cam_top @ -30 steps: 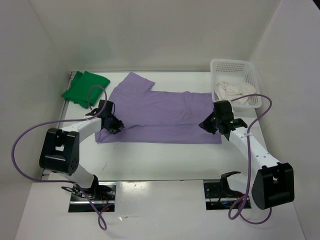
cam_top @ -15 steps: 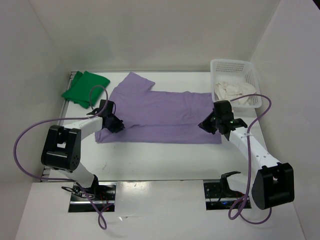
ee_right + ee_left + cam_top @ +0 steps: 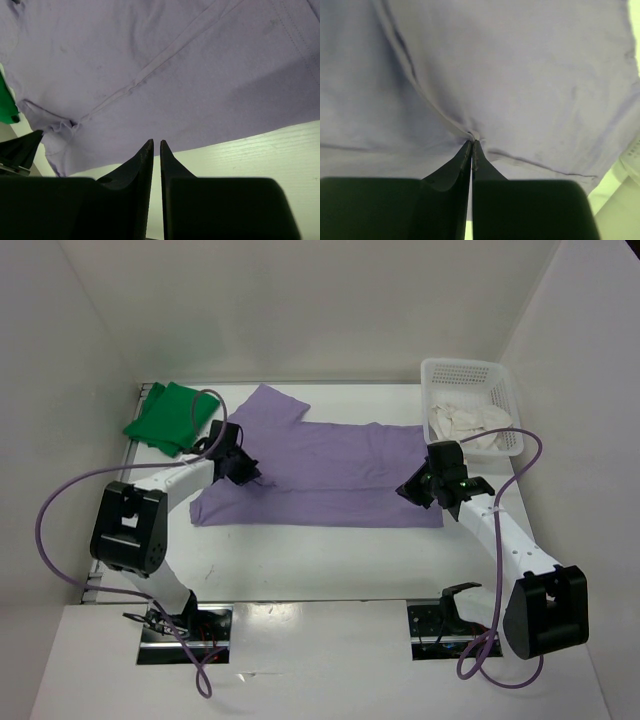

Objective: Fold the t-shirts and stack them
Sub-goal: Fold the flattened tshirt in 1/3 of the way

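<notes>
The lavender t-shirt (image 3: pixel 330 465) lies spread across the middle of the table, one sleeve pointing to the back left. My left gripper (image 3: pixel 243 470) is shut on a pinch of its cloth near the left end, and wrinkles run out from the tips (image 3: pixel 471 142) over the lavender t-shirt (image 3: pixel 520 75). My right gripper (image 3: pixel 413 490) hovers at the shirt's near right edge. Its jaws (image 3: pixel 155 142) stand a narrow gap apart with nothing between them, and the lavender t-shirt (image 3: pixel 150 60) lies flat beyond them. The green t-shirt (image 3: pixel 170 417) lies folded at the back left. The cream t-shirt (image 3: pixel 465 423) is crumpled in the basket.
A white lattice basket (image 3: pixel 460 365) stands at the back right corner. White walls close in the table on the left, back and right. Purple cables loop out from both arms. Bare table lies between the shirt's near edge and the arm bases.
My left gripper has moved back and to the right and closed on the lavender cloth. The right arm has not moved.
</notes>
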### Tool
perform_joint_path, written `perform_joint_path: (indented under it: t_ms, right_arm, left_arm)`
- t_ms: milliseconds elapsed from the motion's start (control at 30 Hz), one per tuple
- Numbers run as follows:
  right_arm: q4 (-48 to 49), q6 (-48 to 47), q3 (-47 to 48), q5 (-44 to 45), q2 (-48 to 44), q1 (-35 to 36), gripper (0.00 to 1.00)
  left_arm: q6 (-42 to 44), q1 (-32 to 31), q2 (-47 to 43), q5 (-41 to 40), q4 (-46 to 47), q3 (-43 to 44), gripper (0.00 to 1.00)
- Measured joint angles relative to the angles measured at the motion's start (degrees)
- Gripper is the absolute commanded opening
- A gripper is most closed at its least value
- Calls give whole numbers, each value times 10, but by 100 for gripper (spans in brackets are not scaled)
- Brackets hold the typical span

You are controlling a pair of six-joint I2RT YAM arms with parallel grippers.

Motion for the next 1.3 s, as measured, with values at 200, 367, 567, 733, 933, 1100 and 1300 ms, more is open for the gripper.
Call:
perform_joint_path:
  t_ms: [200,367,567,733,933,1100,1300]
  right_arm:
    - [0,0,0,0,0,0,15]
    - [0,0,0,-1,0,0,15]
    - [0,0,0,-1,0,0,16]
    - [0,0,0,1,0,0,20]
    - [3,0,0,3,10,12,16]
    - [13,7,0,5,56,51,0]
    - [46,29,10,9,149,95,0]
  left_arm:
    - [3,-13,49,-1,1,48,1]
    - [15,-27,83,-2,0,83,1]
    - [28,-41,113,-2,-2,119,8]
    - [43,-47,130,-1,-5,130,54]
    - [82,-49,120,-17,-17,136,92]
    - [115,-49,40,-28,-26,127,42]
    - [116,-37,-99,0,2,-22,10]
